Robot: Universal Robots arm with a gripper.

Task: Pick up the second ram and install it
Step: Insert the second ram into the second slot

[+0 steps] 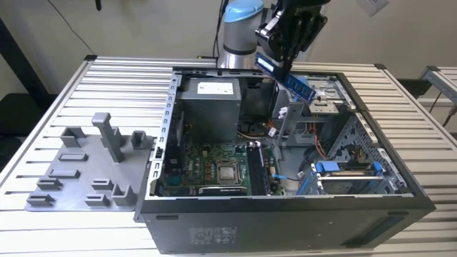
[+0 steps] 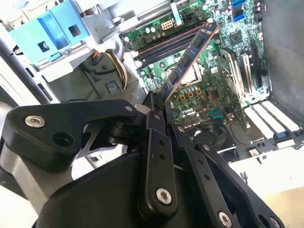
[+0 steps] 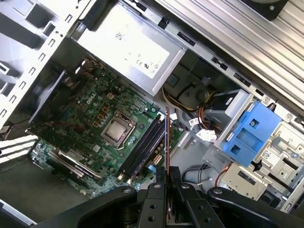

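My gripper (image 1: 283, 63) hangs above the open computer case (image 1: 286, 209), shut on the second ram (image 1: 298, 87), a long blue board strip with dark chips. The strip slants down from the fingers over the rear part of the case, clear of everything below. In the second wrist view the ram (image 2: 190, 59) reaches out from the gripper (image 2: 156, 108) over the green motherboard (image 2: 223, 90). In the first wrist view the ram (image 3: 167, 142) shows edge-on, held by the gripper (image 3: 164, 179) above the black memory slots (image 3: 142, 147) beside the silver processor (image 3: 115, 131).
A grey plastic tray (image 1: 78, 174) with upright posts lies on the slatted table (image 1: 43, 107) at the exterior view's left of the case. Inside the case are a grey power supply (image 1: 211, 104), a blue drive bracket (image 1: 343, 168) and loose cables (image 3: 204, 135).
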